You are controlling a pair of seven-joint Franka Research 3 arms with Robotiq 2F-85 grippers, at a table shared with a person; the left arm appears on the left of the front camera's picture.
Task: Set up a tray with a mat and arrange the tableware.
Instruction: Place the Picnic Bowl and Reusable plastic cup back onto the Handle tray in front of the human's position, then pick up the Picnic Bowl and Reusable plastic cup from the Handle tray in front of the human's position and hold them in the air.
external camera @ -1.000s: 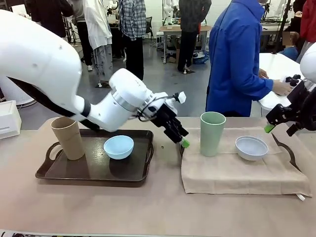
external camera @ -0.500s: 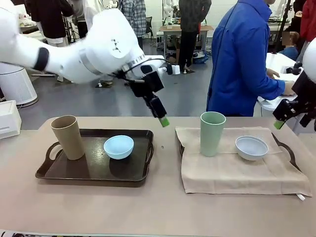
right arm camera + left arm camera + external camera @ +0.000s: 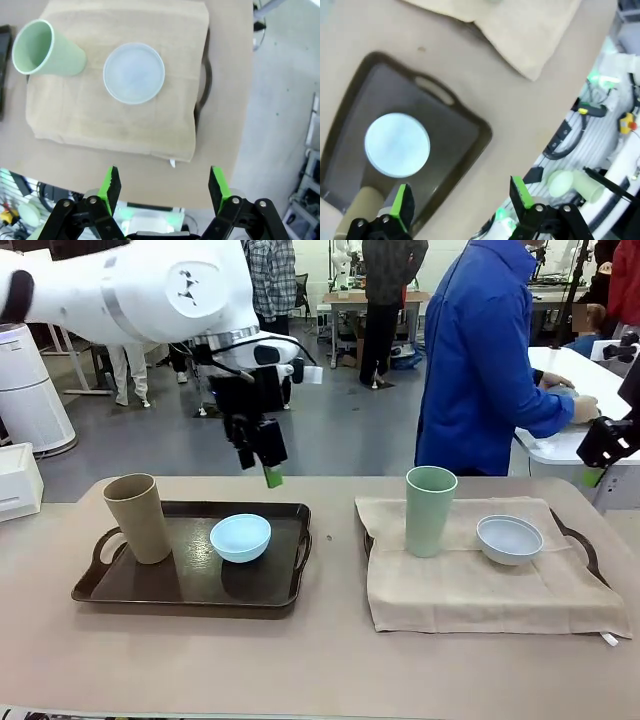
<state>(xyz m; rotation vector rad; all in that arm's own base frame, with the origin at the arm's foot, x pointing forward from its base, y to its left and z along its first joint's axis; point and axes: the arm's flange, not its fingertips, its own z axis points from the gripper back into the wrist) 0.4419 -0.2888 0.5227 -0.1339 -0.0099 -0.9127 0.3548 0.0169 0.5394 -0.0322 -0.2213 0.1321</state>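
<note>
Front view: the left hand [image 3: 272,476] hangs open and empty above the blue bowl [image 3: 240,537] and brown cup [image 3: 138,518] on the dark tray [image 3: 190,592]. The right hand [image 3: 594,476], open too, is up past the white bowl [image 3: 509,539] and green cup [image 3: 430,510] on the mat [image 3: 480,600].

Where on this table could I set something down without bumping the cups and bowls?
Free: the table strip between the dark tray and the mat, the table's near edge, and the mat's front half. Crowded: farther back, around the tan tumbler, blue bowl, green tumbler and white bowl.
</note>
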